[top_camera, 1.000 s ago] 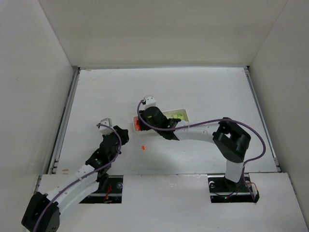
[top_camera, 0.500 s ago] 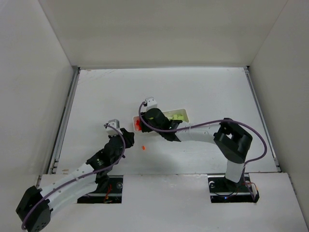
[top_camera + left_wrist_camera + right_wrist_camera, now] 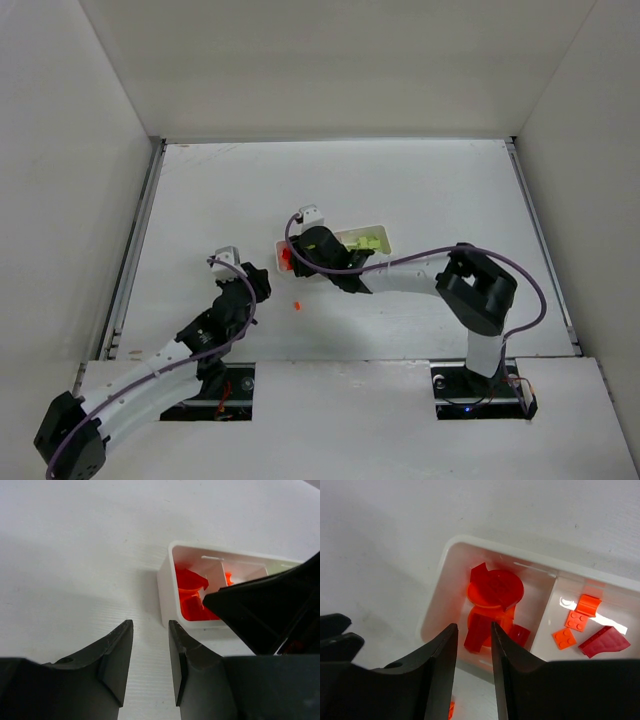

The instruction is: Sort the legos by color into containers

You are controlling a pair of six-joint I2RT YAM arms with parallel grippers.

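Lower left of centre in the overhead view, the left gripper (image 3: 255, 283) hovers over the table (image 3: 420, 180) with its jaws a slim gap apart and nothing between them, and just to its right one loose orange lego (image 3: 297, 305) lies on the bare white. Mid-frame, the right gripper (image 3: 292, 257) hangs over the left end of the tray (image 3: 380, 229), jaws narrowly parted above the red legos (image 3: 496, 587) in that end compartment and clamping none of them. The next compartment along holds orange pieces (image 3: 577, 620) plus a dark red wedge (image 3: 602, 642), and yellow-green pieces (image 3: 368, 240) sit in the right-hand one.
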